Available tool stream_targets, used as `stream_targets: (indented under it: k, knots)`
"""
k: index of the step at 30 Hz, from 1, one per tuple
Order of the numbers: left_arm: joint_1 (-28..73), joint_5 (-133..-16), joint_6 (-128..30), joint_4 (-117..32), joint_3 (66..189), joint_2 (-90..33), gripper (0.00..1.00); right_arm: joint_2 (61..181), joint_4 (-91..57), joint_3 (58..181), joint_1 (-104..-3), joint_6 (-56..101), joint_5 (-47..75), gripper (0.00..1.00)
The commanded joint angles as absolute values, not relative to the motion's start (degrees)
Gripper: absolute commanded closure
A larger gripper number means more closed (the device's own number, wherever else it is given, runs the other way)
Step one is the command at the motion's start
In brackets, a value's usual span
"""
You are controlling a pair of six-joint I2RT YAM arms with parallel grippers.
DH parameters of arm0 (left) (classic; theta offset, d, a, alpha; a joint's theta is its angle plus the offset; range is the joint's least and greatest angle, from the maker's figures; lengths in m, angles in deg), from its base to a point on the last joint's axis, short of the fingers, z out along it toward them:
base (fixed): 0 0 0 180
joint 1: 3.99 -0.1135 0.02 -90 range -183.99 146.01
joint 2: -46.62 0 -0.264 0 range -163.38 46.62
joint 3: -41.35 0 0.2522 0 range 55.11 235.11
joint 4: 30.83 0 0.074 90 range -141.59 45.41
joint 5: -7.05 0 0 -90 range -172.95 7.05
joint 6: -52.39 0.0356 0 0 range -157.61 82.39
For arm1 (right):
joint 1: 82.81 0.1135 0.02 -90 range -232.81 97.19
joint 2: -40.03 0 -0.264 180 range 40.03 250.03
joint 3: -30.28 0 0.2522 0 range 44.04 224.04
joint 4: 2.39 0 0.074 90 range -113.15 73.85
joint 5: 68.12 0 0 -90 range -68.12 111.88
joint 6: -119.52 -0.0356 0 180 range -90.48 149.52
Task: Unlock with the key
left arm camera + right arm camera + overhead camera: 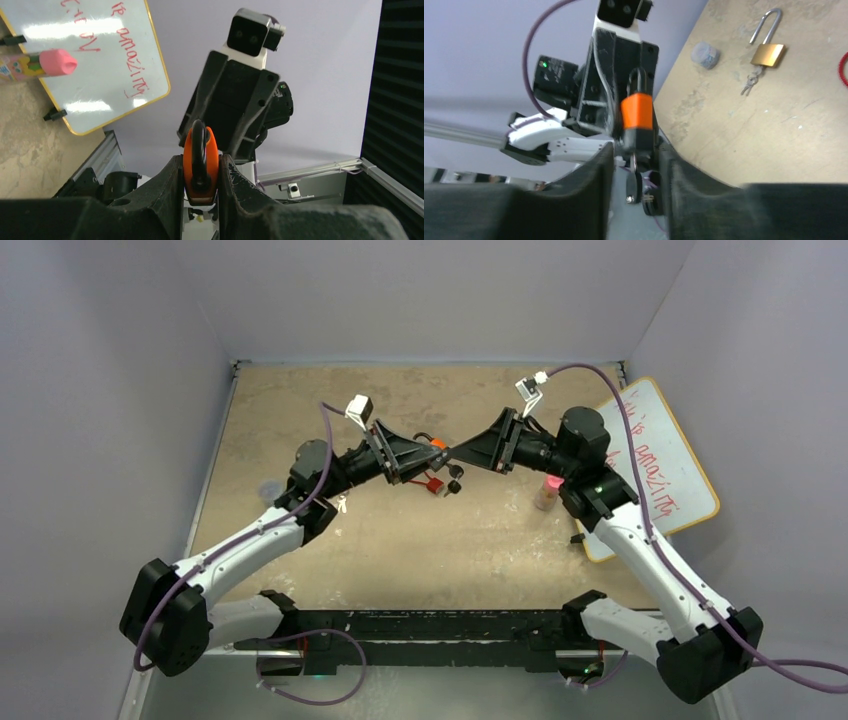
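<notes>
Left claw (200, 172): closed on the orange padlock (213, 157) with a black shackle, one finger pressed to each side of its body.
Padlock position: held in mid-air over the sandy-brown worktop (400, 540), near its middle, between the two arms.
Shackle: looks seated in the body.
Right claw (634, 160): parted, one finger on either side of the padlock's underside, gripping nothing.
Key: black-headed key (631, 186) hanging below the padlock's base in the gap between the right fingers, touching neither; blade in the keyhole or not, cannot tell.
Lying on worktop: brass padlock (768, 54) with open steel shackle, small silver keys (749, 85) just beside it, pale round cap (705, 54) near.
Right side: yellow-rimmed whiteboard (660, 465) with red writing; pink-capped tube (548, 492) just beside it.
</notes>
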State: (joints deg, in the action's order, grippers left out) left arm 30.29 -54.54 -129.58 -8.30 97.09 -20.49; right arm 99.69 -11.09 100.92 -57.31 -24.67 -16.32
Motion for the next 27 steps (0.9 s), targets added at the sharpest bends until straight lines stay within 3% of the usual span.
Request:
stream_targets:
  k: [1, 10, 13, 15, 22, 23, 27]
  knots:
    - [31.69, -55.27, -131.81, -2.32, 96.45, -18.77, 1.00, 96.92, -6.73, 99.66, -57.23, -31.06, -15.91, 0.49]
    - [31.68, -56.90, -132.53, 2.46, 96.07, -20.55, 1.00, 92.51, -12.34, 96.46, -57.20, -31.14, -16.10, 0.36]
    - [31.70, -56.85, -132.76, 3.24, 95.94, -21.15, 1.00, 92.40, -11.94, 95.61, -57.16, -31.70, -17.05, 0.36]
    - [31.64, -56.67, -133.24, 4.11, 95.78, -21.47, 1.00, 93.38, -11.99, 95.71, -57.22, -32.29, -17.95, 0.46]
    - [31.73, -56.84, -133.22, 4.70, 95.55, -21.71, 1.00, 94.63, -7.56, 95.74, -57.22, -34.81, -18.62, 0.96]
    - [31.68, -56.78, -133.09, 4.71, 95.62, -21.76, 1.00, 94.74, -7.49, 95.82, -57.17, -34.95, -18.58, 1.00]
    - [31.76, -55.90, -132.93, 3.38, 95.90, -21.98, 1.00, 94.88, -6.72, 96.55, -57.22, -31.58, -17.49, 1.00]
